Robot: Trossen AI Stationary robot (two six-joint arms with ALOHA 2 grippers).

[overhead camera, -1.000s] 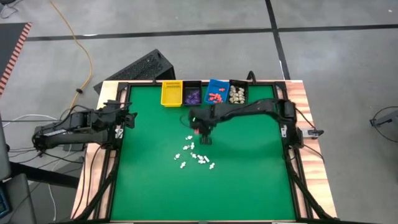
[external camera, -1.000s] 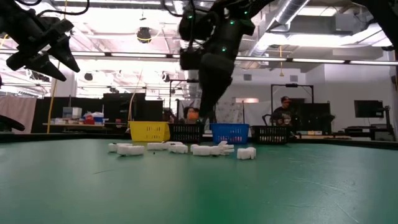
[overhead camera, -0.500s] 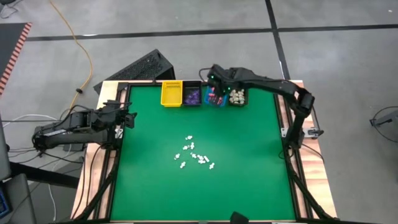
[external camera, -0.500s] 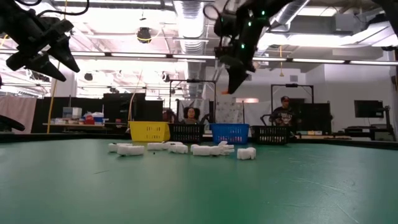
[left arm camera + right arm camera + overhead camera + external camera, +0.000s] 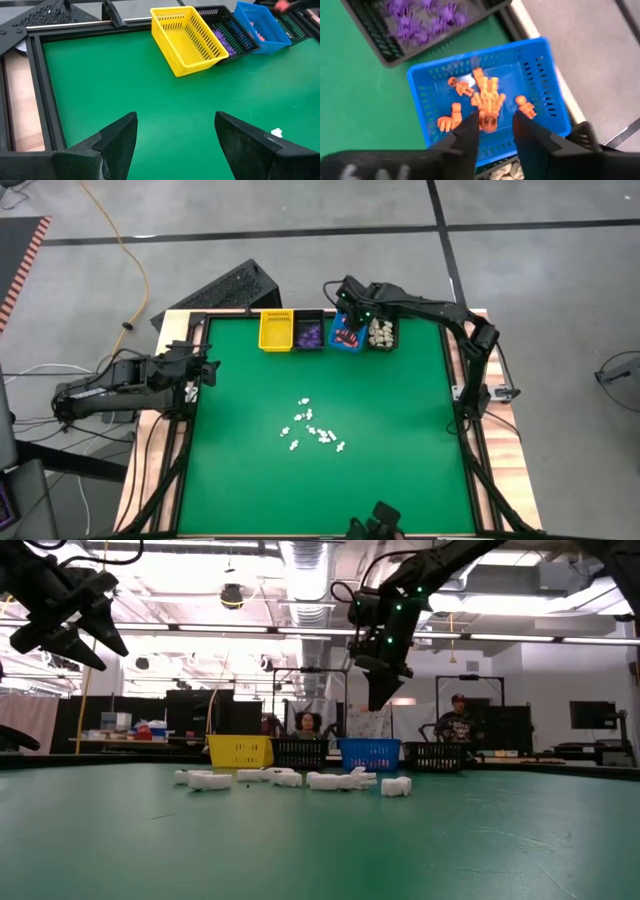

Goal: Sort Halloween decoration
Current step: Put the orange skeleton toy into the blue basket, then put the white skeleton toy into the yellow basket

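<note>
A: High view, item one: right end effector [image 5: 347,323] above the blue bin [image 5: 349,340] at the far edge of the worktop [image 5: 400,440]. State?

B: Right wrist view: fingers [image 5: 470,131] part open. Orange pieces [image 5: 485,100] lie in the blue bin [image 5: 547,90] below the tips; one piece shows at the gap, though whether it touches a finger cannot be told.

A: Item two: left end effector [image 5: 207,367].

B: At the worktop's left edge, raised above the surface in the low view [image 5: 85,635]. Left wrist view: fingers [image 5: 120,137] wide apart, empty.

A: Item three: bins.

B: One row along the far edge: yellow bin [image 5: 276,330], black bin [image 5: 308,332] with purple pieces [image 5: 309,334], blue bin, then a second black bin [image 5: 382,332] with cream pieces [image 5: 380,332]. All touching or just beside each other.

A: Item four: loose stock.

B: White pieces [image 5: 312,428] clustered near the worktop's middle, well apart from the bins. Low view shows them lying in a line [image 5: 290,779] in front of the bins.
</note>
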